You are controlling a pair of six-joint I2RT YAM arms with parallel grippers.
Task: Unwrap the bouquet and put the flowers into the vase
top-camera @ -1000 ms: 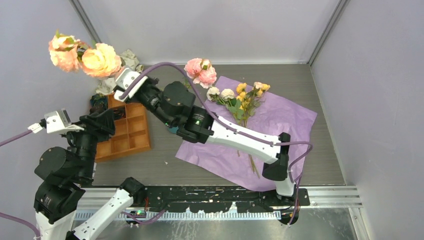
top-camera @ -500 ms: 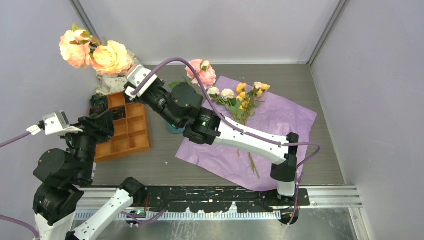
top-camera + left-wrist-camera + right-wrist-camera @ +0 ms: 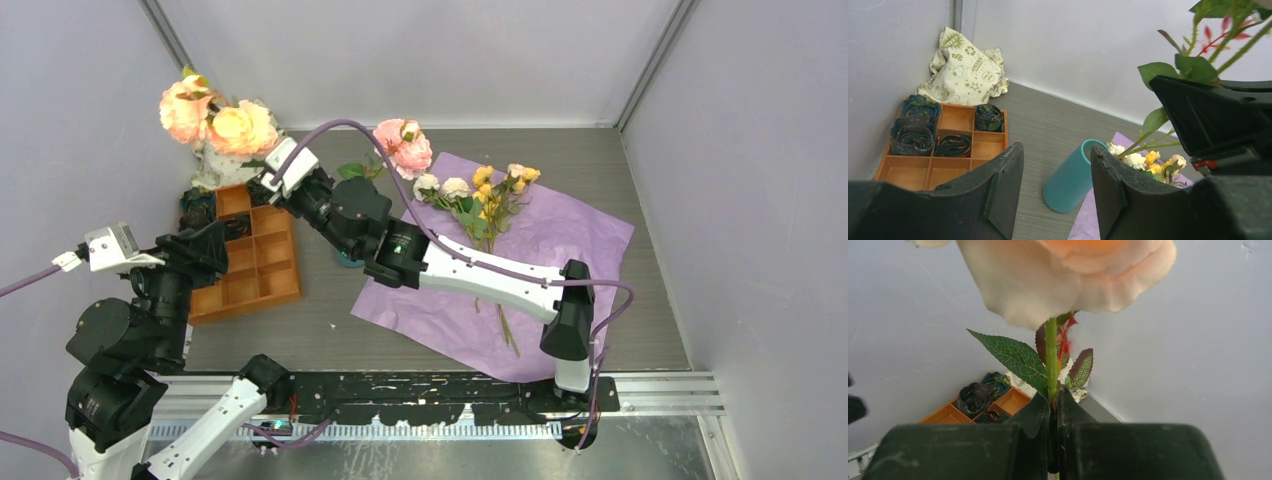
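The right gripper (image 3: 1053, 430) pinches the green stem (image 3: 1051, 360) of two peach-pink roses (image 3: 215, 122) high at the far left, and lowering them off-centre could topple the teal cylindrical vase (image 3: 1073, 175) under its arm, while the left gripper (image 3: 1055, 167) hangs spread and empty.

Bright, even, diffuse light from above; shadows soft, faint one under right arm on purple paper sheet (image 3: 570, 235). Top view sharp; held flower (image 3: 215, 125) slightly overexposed, warm glow. Mild sheen on metal plate (image 3: 450, 455) at near edge. Walls (image 3: 420, 50) lean outward, wide-angle bend. Right wrist view: bloom very close, soft, highlights blown; stem (image 3: 1050, 360) crisp; right gripper (image 3: 1053, 405) underexposed. Left wrist view: left gripper (image 3: 1057, 150) near-black, soft; background sharp.
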